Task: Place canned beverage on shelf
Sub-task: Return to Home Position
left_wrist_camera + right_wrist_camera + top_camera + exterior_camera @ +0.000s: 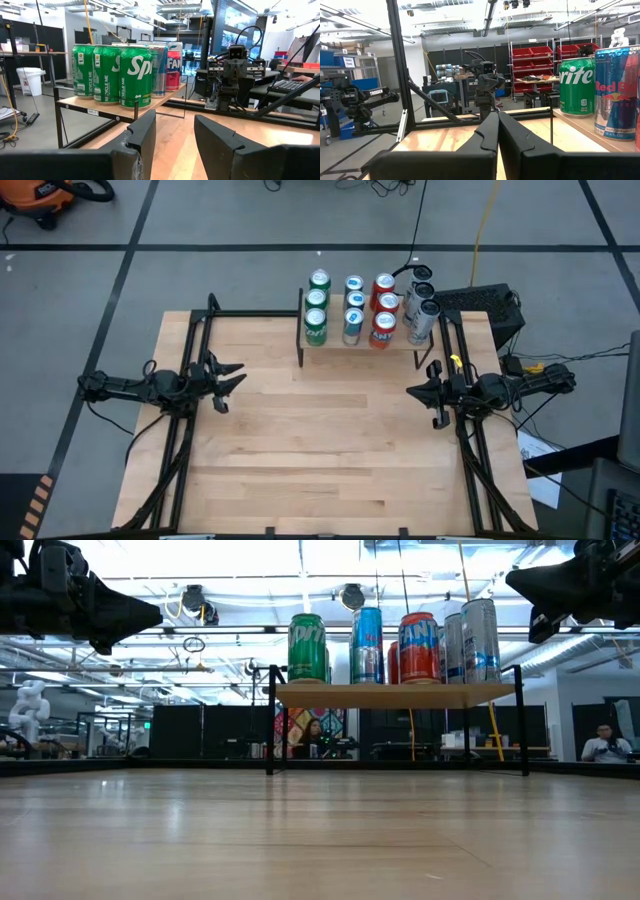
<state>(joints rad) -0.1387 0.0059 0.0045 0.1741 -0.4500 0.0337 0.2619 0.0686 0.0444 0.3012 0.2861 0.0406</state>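
The shelf (400,695) stands at the table's far edge, a light-wood board on thin black supports. Several cans stand upright on it in rows: green Sprite cans (317,305), blue Red Bull cans (353,305), red Fanta cans (383,312) and silver cans (421,315). At the table's left edge my left gripper (238,376) hovers open, with nothing between its fingers (172,125). My right gripper (412,391) hovers at the right edge, shut on nothing (497,116). Both point toward the table's middle, well short of the shelf.
Bare tabletop (320,440) lies between the two arms and in front of the shelf. Black frame rails (190,350) run along the table's left and right sides. A black box (485,305) with cables sits past the far right corner.
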